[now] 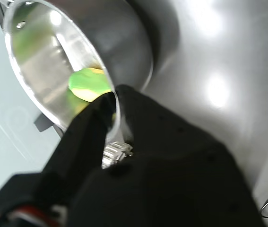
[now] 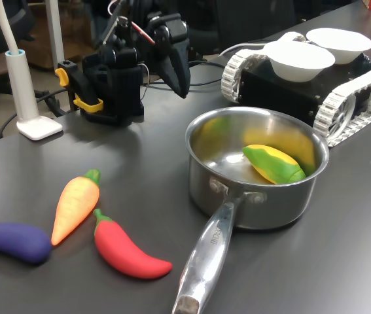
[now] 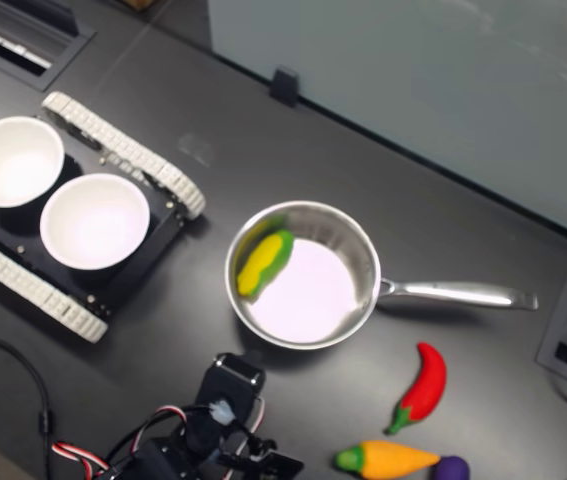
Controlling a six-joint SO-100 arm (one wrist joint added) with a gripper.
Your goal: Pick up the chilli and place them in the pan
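The red chilli (image 2: 129,252) with its green stem lies on the dark table, near the pan's handle, touched by nothing; the second exterior view shows the chilli (image 3: 425,385) below the handle (image 3: 453,293). The steel pan (image 2: 264,206) stands mid-table and holds a yellow-green toy corn (image 2: 273,163). My gripper (image 2: 181,88) hangs shut and holds nothing, in the air behind the pan and far from the chilli. In the wrist view the gripper (image 1: 111,98) points at the pan (image 1: 119,42) rim, with the corn (image 1: 89,82) inside.
An orange carrot (image 2: 75,208) and a purple eggplant (image 2: 12,241) lie beside the chilli. Two white bowls (image 2: 298,59) (image 2: 339,40) sit on a tracked vehicle (image 2: 352,108) behind the pan. A white lamp base (image 2: 38,127) stands at the first exterior view's left.
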